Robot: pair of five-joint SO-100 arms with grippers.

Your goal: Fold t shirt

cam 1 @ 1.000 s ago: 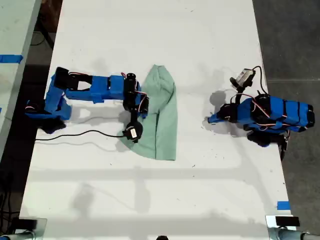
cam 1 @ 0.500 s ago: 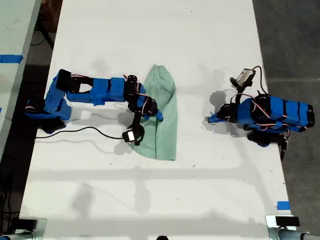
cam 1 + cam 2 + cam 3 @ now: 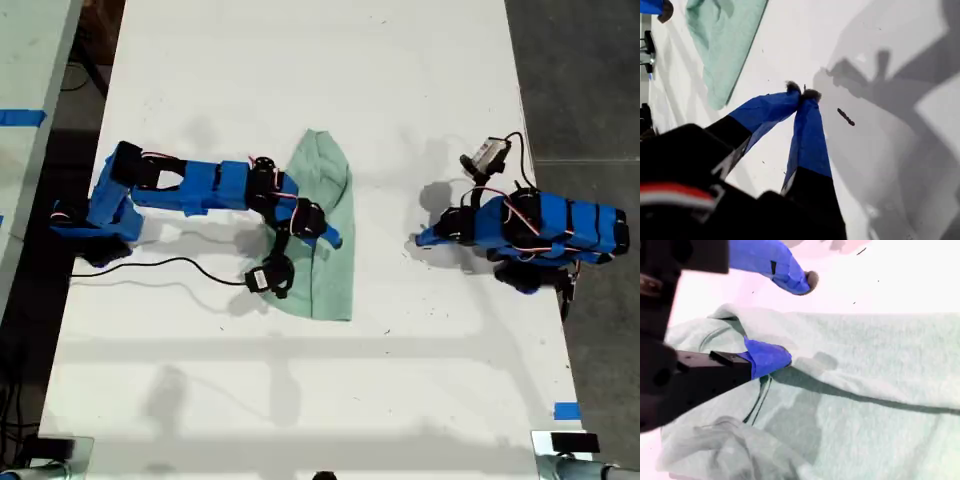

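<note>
While the t shirt (image 3: 325, 232) lies partly folded near the middle of the white bench (image 3: 300, 80), its rounded end points toward the top of the exterior view and its straight hem toward the bottom. The second gripper (image 3: 328, 235) reaches over the cloth from the exterior view's left, its arm stretched across from a base near that edge of the bench. In the second wrist view the second gripper (image 3: 790, 320) is spread apart: one blue-taped fingertip (image 3: 771, 357) rests on the t shirt (image 3: 865, 390) beside a raised fold, while the other blue fingertip hangs above the bare bench just past the cloth's edge. Nothing is pinched between them. The first gripper (image 3: 422, 240) sits well apart from the garment toward the exterior view's right, its arm folded back on itself over bare bench. The first wrist view shows the first gripper (image 3: 802, 94) with its two blue-taped tips pressed together, holding nothing, above the white surface. The t shirt (image 3: 722, 45) shows only far off in that view. The second wrist view alone shows a dark stitched seam curving across the cloth below the fingertip and rumpled layers near it, which the exterior view renders as flat pale green. A black cable (image 3: 160, 268) trails across the bench from the second arm's side.
</note>
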